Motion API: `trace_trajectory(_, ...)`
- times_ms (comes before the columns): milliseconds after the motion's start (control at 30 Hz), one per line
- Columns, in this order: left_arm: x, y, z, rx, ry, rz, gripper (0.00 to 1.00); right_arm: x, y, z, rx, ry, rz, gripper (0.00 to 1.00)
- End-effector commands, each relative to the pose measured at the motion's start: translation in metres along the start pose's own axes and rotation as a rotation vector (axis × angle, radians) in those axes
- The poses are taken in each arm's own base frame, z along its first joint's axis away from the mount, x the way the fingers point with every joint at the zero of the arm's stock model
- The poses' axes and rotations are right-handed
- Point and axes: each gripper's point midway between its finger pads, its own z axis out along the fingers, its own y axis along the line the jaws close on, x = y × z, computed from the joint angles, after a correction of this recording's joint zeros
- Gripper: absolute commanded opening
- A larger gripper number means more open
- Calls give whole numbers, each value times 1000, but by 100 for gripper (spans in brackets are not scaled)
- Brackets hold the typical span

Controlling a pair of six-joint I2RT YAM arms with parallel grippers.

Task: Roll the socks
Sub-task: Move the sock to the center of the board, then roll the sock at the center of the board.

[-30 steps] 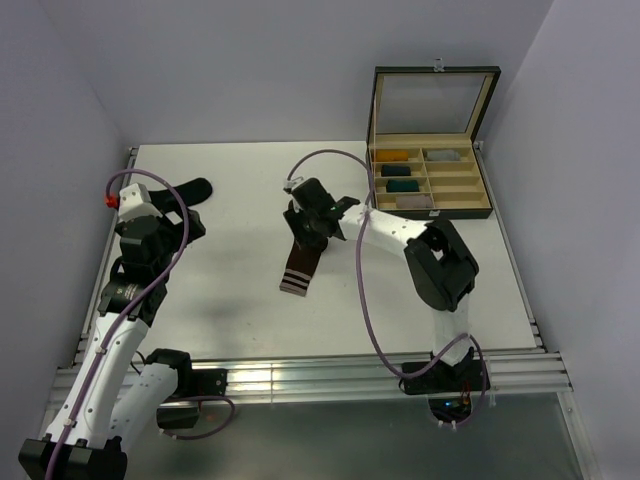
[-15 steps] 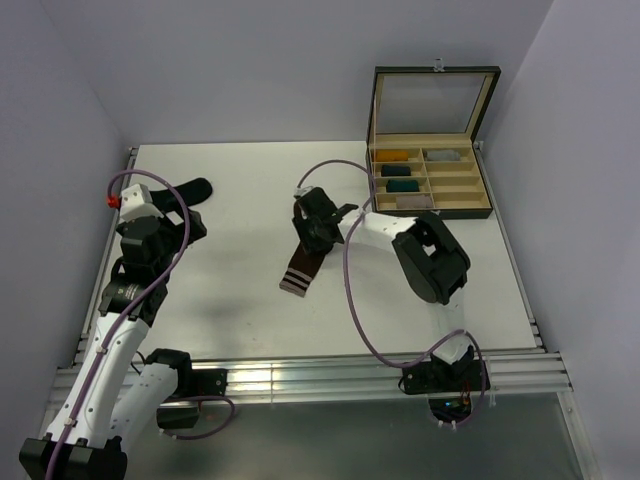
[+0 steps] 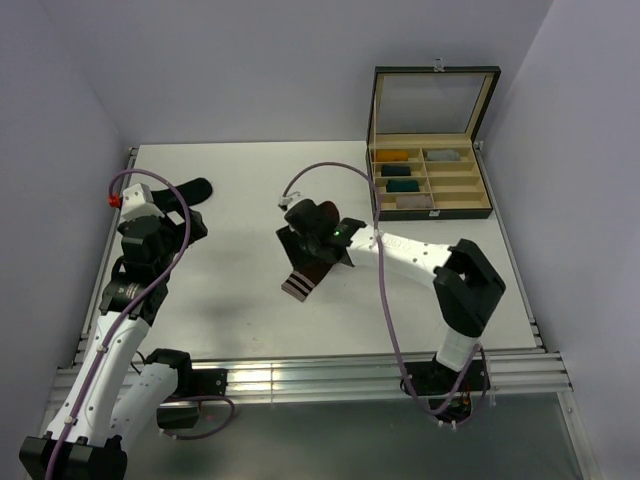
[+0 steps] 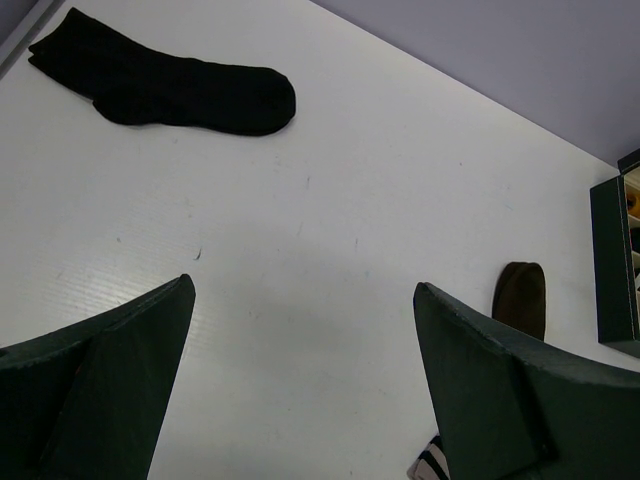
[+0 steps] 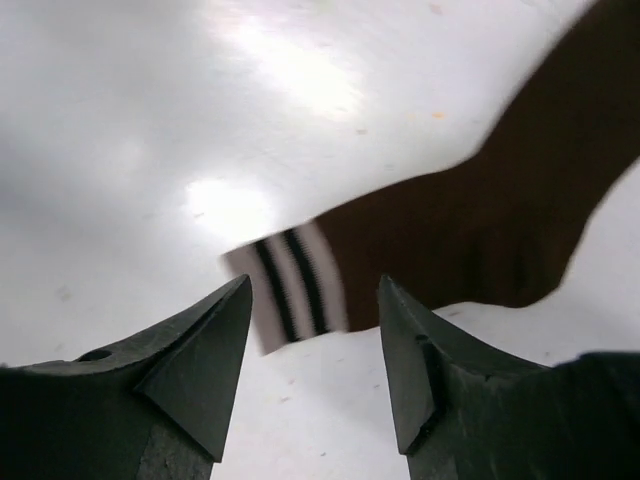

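Observation:
The dark brown sock (image 3: pixel 300 280) lies flat mid-table, its pale striped cuff toward the near edge. My right gripper (image 3: pixel 313 252) hovers just above it, open. In the right wrist view the striped cuff (image 5: pixel 290 285) and the brown body (image 5: pixel 480 230) lie just beyond the open gripper (image 5: pixel 315 320), which holds nothing. The plain black sock (image 3: pixel 192 189) lies flat at the far left, partly hidden by my left arm. My left gripper (image 3: pixel 180 222) is open and empty above the table. Its wrist view shows the black sock (image 4: pixel 170 85) and the brown sock's toe (image 4: pixel 520 297).
An open compartment case (image 3: pixel 432 212) stands at the back right with its lid (image 3: pixel 432 100) upright, holding mustard, teal and grey rolled bundles. Its dark side shows in the left wrist view (image 4: pixel 612 260). Walls close in the table on the left, back and right.
My right arm has stretched out higher and its gripper has shifted a little left and nearer along the brown sock, toward the cuff. The left arm has hardly moved.

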Motion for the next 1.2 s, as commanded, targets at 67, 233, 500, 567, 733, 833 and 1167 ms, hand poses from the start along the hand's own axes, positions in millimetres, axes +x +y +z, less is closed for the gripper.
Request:
trace_trajectory(67,-7,-7,-1,35,-20,-2,97,29,10,-2,-13,26,-66,53)
trace_trajectory(233,-6,-6,-1,34,-17,3,97,47,14,16,-47,39,-90,49)
trace_trajectory(500,-8,-5,-2,25,-23,6,97,55,15,58,-25,65,-146,50)
trace_trajectory(567,-7,-5,-2,26,-23,6,97,48,17,65,-20,55,-151,50)
trace_trajectory(733,-8,-5,-2,27,-24,6,97,22,21,60,-3,3,-149,52)
trace_trajectory(833,-7,-5,-2,28,-22,4,97,3,26,37,-16,-64,-159,53)
trace_trajectory(1167,-10,-2,-3,8,-30,-4,97,20,67,1,-12,-194,-390,53)
